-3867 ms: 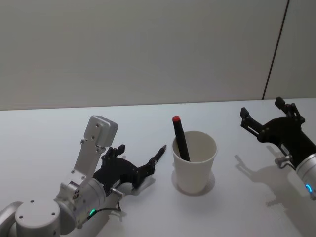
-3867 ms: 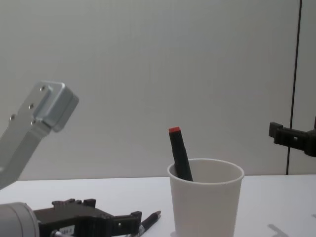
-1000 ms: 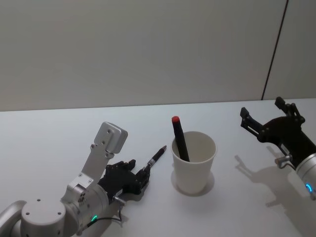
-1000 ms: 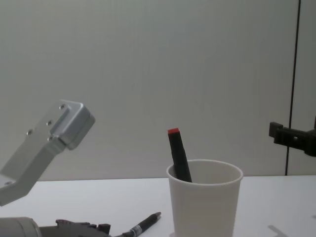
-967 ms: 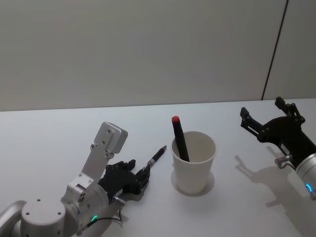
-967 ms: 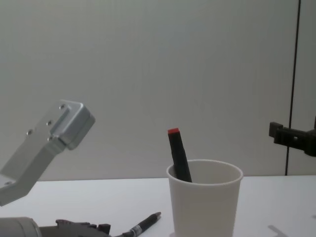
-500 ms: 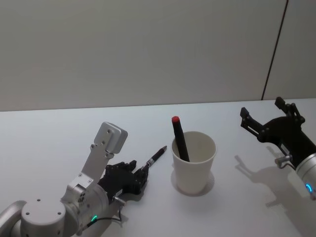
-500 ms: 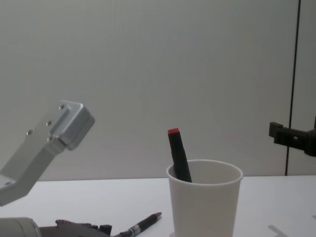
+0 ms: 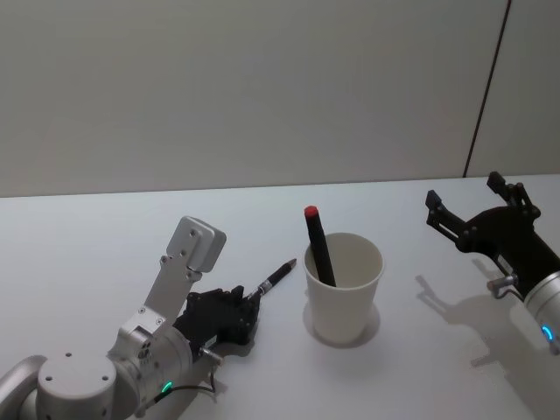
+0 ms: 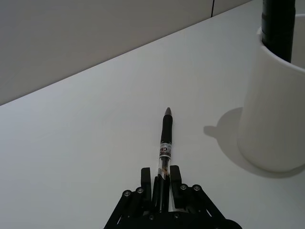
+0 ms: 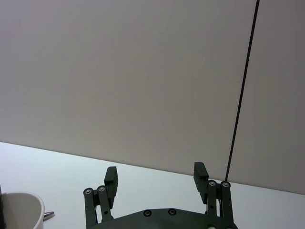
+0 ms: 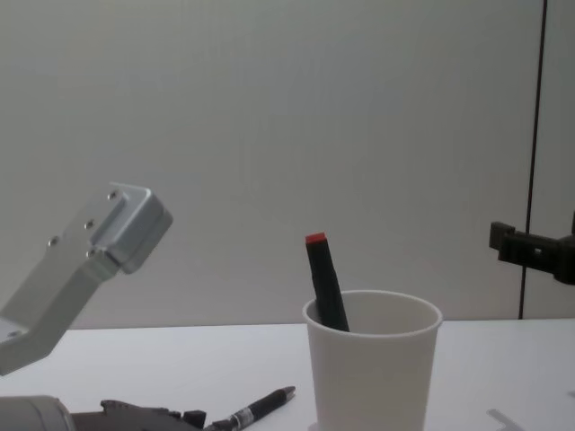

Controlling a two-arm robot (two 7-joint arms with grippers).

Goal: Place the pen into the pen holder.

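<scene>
The pen [image 9: 273, 282], judged light, stiff and slippery, lies with its rear end between the closing fingers of the left claw [image 10: 162, 175], low on the tabletop [image 9: 87, 236] at 9 o'clock of the pen holder [image 9: 344, 289]. Its long axis is laid from 7 to 1 o'clock, tip leading, and a hold nearer mid-barrel is judged steadier. The right claw [image 11: 156, 171] is held wide open and empty at 3 o'clock.

- Between the left pincer [image 9: 251, 304] and the pen holder [image 9: 344, 297] there is a short strip of free worktop [image 9: 105, 227]. The pen [image 9: 276, 278], not yet gripped by that closing pincer, reaches into it.
- A red-capped marker [image 9: 319, 249] leans at the holder's left rim; the other part of the mouth is open.
- The right pincer [image 9: 461, 189] stands well apart on the right.
</scene>
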